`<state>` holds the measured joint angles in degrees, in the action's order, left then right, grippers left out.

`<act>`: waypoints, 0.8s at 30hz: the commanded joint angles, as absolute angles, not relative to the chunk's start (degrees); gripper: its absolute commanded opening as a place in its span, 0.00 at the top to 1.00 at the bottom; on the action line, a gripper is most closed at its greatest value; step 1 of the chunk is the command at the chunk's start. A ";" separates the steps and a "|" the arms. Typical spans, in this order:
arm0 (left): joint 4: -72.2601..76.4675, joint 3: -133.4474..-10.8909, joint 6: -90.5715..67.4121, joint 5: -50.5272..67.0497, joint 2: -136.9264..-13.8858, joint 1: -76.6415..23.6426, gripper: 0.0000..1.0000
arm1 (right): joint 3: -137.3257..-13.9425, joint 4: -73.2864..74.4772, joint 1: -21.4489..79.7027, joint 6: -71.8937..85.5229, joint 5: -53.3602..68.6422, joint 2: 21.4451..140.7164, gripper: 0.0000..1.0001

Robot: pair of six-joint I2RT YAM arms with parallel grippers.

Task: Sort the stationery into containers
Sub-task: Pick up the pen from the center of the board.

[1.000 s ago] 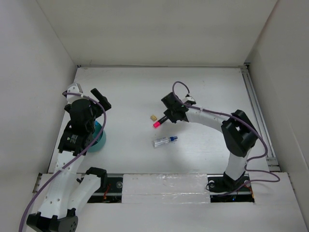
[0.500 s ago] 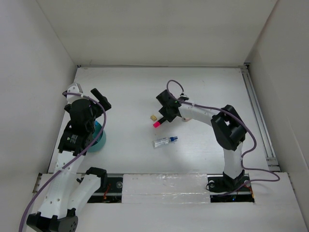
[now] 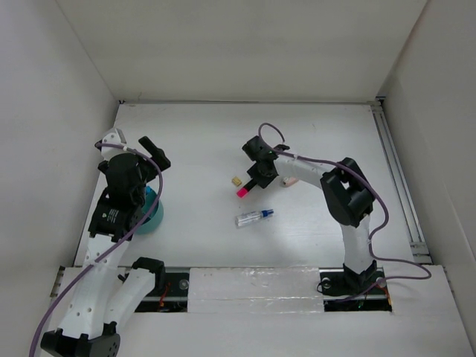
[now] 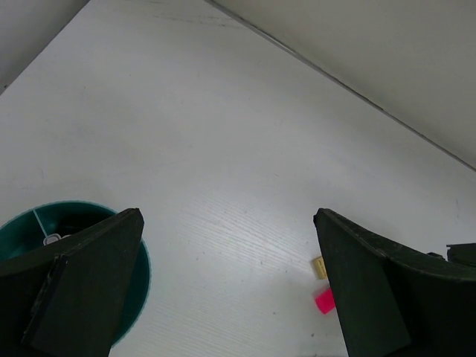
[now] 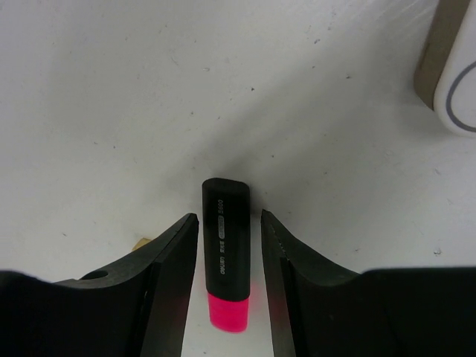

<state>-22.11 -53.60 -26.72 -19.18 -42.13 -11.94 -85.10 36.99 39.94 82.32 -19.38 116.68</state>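
A short black marker (image 5: 225, 238) with a pink end (image 3: 241, 192) lies flat on the white table. My right gripper (image 5: 228, 216) straddles it, open, with a thin gap showing on each side of the marker; in the top view this right gripper (image 3: 257, 175) covers the marker's black body. A clear blue-capped pen (image 3: 253, 217) lies just nearer than that. The teal cup (image 3: 154, 214) stands at the left, partly under my left arm. My left gripper (image 3: 134, 144) hangs wide open and empty above the table beside the cup (image 4: 89, 207).
A small tan piece (image 3: 236, 181) lies left of the marker's pink end; the left wrist view shows that tan piece (image 4: 319, 267) too. A pinkish-beige eraser (image 3: 288, 180) sits right of my right gripper. White walls close in the left, back and right sides.
The right jaws have come down around the marker, which stays on the table. The right arm's elbow has swung left and its gripper shifted slightly left. The left arm has not moved.
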 commanded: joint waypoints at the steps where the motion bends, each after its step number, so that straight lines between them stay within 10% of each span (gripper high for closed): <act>1: -20.65 -53.35 -25.84 -19.86 -41.40 -12.22 0.00 | -88.41 39.37 39.12 81.92 -17.58 118.29 0.55; 24: -20.65 -53.35 -25.84 -20.92 -39.73 -12.22 0.00 | -89.38 45.97 36.91 72.61 -17.67 122.51 0.68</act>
<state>-22.11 -53.60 -26.57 -20.05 -40.58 -11.94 -89.08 38.89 37.52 76.20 -15.03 119.61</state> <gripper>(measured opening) 0.997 0.335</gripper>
